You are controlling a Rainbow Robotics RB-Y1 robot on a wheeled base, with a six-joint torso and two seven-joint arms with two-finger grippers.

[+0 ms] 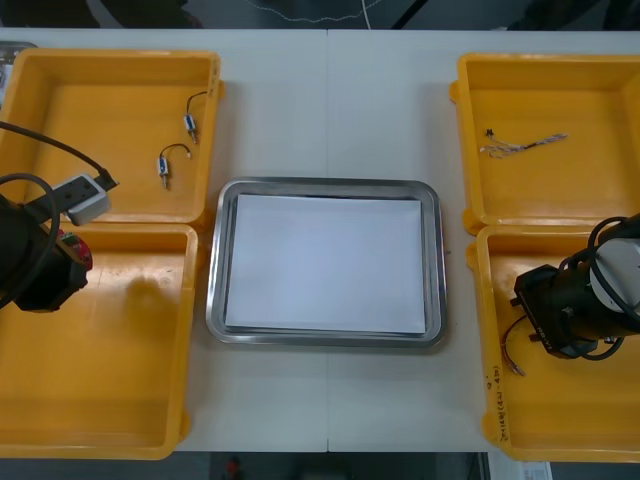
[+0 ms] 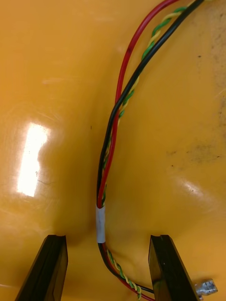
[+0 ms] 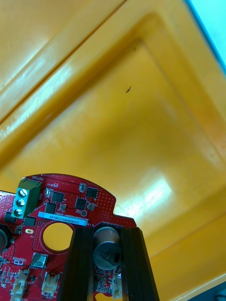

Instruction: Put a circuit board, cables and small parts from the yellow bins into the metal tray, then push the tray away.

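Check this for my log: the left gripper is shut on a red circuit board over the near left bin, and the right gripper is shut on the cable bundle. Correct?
No: the right gripper is open, as the right wrist view shows, its fingers apart on either side of the cable bundle. The left gripper is shut on the red circuit board over the near left bin.

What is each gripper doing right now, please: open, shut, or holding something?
Left gripper: shut on the red circuit board, over a yellow bin.
Right gripper: open, one finger on each side of the cable bundle, not gripping it.
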